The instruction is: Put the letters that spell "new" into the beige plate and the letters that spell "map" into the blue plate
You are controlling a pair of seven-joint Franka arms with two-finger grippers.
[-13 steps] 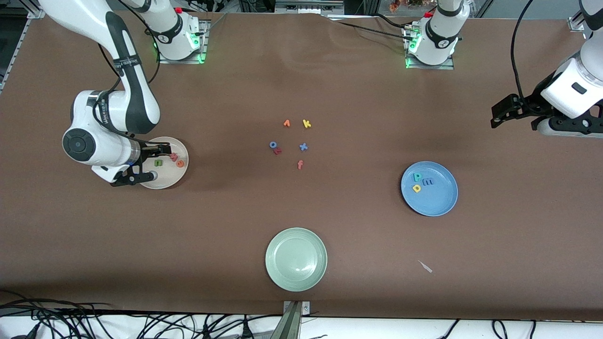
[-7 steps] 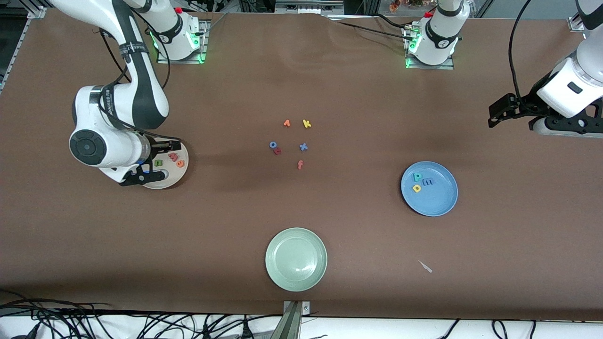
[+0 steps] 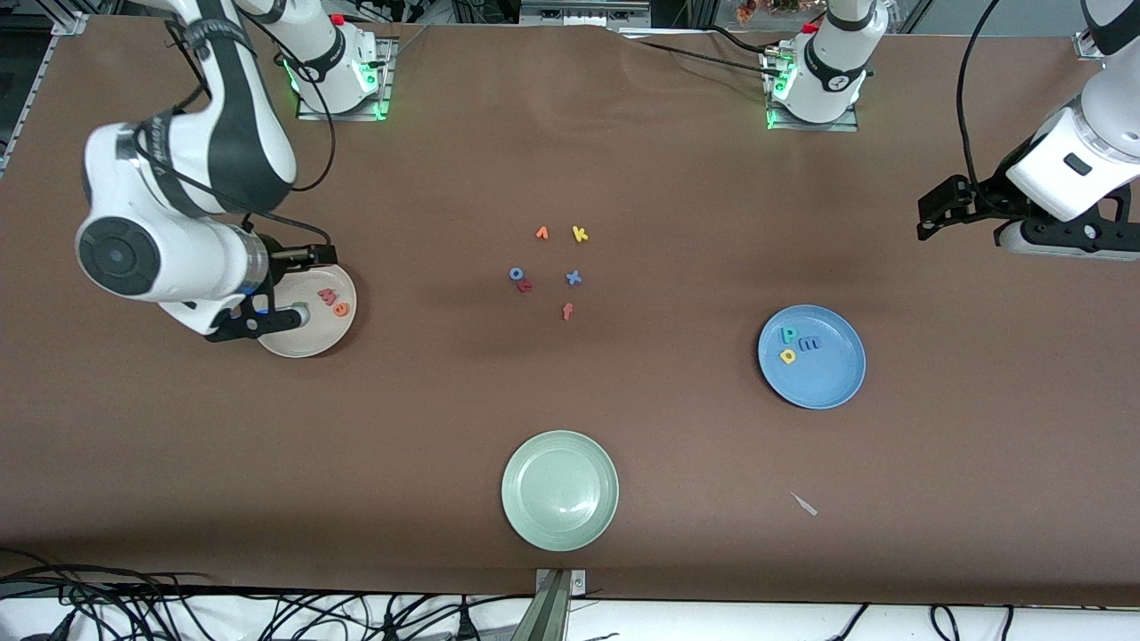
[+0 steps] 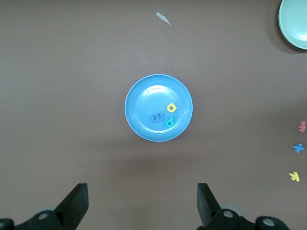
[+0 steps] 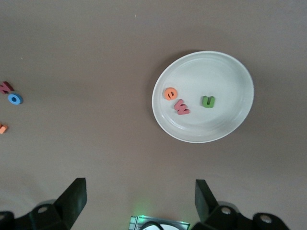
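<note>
**Both words plated, arms pulling away**

We see the right gripper [image 3: 285, 313] lifted higher than a second ago and drawn back toward its own end of the table, though it still covers a good part of the beige plate [image 3: 334, 336]. Its fingers stand apart and hold nothing. In that plate lie the green n [image 5: 208, 101], the reddish w [image 5: 182, 107] and the orange e [image 5: 170, 93], close together in a loose row across the plate's middle; the n shows turned upside down in the right wrist view.

The left gripper [image 3: 935, 214] has also drifted slightly, hanging over bare table at the left arm's end, fingers apart and empty. The blue plate [image 3: 833, 378] holds the blue m [image 4: 157, 118], the teal p [image 4: 169, 121] and the yellow a [image 4: 171, 108], clustered near the middle, the m and p almost touching.

We judge both words sorted. The spare letters [image 3: 552, 271] sit mid-table, and the green plate [image 3: 559, 490] is empty.
</note>
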